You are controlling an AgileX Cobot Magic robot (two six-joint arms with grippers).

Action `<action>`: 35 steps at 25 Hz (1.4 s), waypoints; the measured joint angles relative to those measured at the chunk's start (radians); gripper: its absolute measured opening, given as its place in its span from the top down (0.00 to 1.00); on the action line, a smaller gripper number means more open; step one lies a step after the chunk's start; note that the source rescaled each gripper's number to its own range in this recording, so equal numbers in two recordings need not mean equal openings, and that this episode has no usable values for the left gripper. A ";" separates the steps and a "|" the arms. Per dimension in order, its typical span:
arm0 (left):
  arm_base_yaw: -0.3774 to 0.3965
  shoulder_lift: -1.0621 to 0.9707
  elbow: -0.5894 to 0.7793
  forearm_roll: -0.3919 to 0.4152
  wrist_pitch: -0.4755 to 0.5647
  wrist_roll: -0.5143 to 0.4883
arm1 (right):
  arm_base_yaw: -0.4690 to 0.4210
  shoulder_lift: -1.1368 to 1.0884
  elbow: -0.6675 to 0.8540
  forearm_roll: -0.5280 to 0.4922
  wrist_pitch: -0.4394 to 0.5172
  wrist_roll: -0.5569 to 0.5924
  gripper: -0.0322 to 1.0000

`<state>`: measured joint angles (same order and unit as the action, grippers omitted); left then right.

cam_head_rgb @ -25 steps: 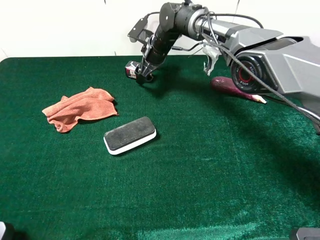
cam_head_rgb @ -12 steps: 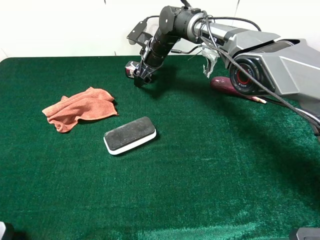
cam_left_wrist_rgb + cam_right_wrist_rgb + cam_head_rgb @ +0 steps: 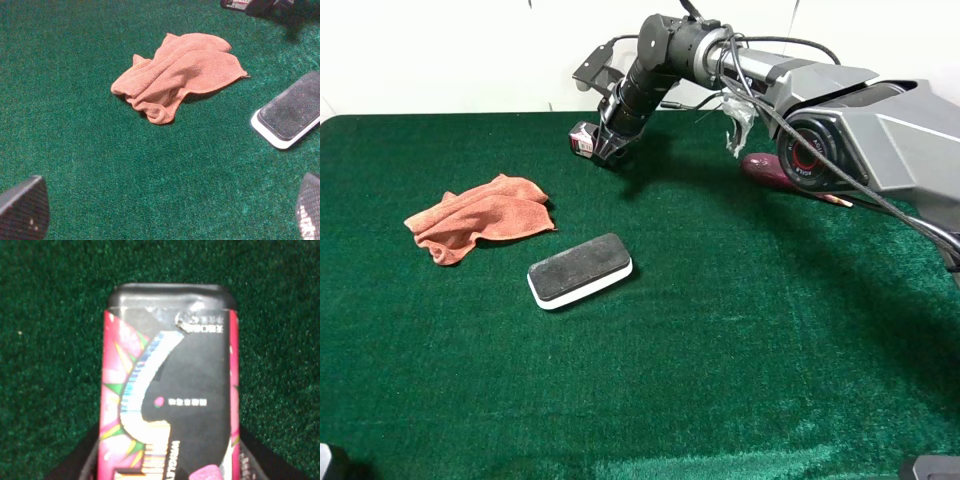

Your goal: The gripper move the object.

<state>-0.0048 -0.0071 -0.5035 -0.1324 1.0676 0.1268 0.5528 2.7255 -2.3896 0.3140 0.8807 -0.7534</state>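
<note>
The gripper (image 3: 603, 150) straddles the can (image 3: 167, 390), pinching or not I can't tell, so the actual move looks yet to come.

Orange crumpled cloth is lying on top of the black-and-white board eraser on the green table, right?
Not quite. The orange crumpled cloth does lie on the green table, but it is beside the black-and-white board eraser, not on top of it. The exterior high view shows a strip of bare green between the two, so they do not touch.
</note>
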 joint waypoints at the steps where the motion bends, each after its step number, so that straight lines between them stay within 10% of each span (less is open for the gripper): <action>1: 0.000 0.000 0.000 0.000 0.000 0.000 | 0.000 0.000 0.000 0.000 0.000 0.000 0.96; 18: 0.000 0.000 0.000 0.000 0.000 0.000 | -0.018 -0.018 0.000 0.003 0.021 0.000 0.96; 35: 0.000 0.000 0.000 0.000 0.000 0.000 | -0.027 -0.226 0.003 -0.067 0.276 0.026 0.96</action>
<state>-0.0048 -0.0071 -0.5035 -0.1324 1.0676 0.1268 0.5261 2.4992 -2.3866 0.2471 1.1568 -0.7273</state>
